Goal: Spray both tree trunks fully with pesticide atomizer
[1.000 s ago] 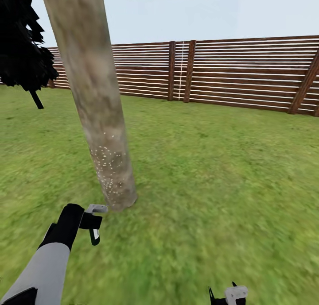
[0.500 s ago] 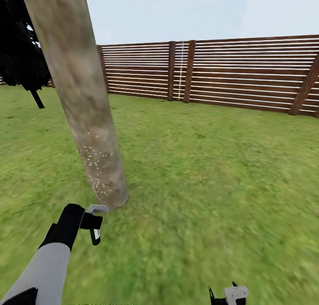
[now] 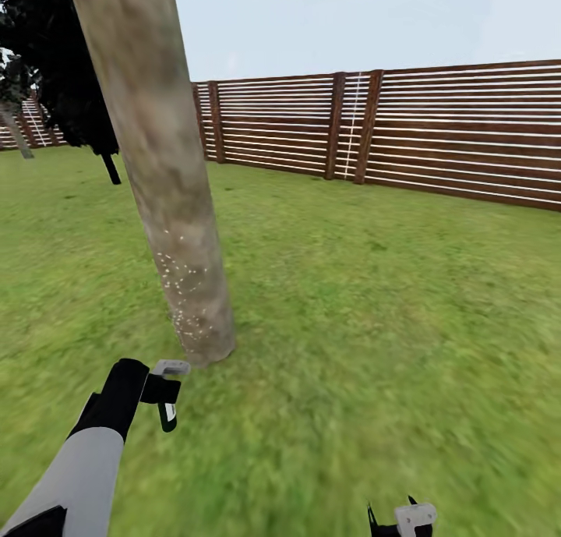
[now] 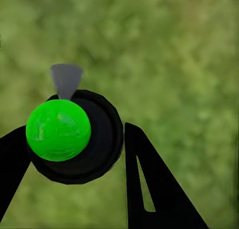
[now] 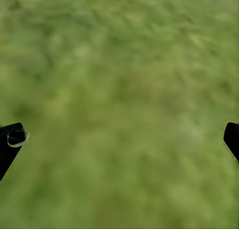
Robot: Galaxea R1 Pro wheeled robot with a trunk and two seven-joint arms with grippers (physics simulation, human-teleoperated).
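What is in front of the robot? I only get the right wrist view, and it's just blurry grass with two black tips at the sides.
Observer: The head view shows a thick, leaning tree trunk just beyond the left arm.
Operator: Does it have spray on it?
Observer: Whitish pesticide specks dot its lower part; higher up the bark looks bare.
Operator: Who has the bottle?
Observer: The left gripper is shut on the pesticide atomizer.
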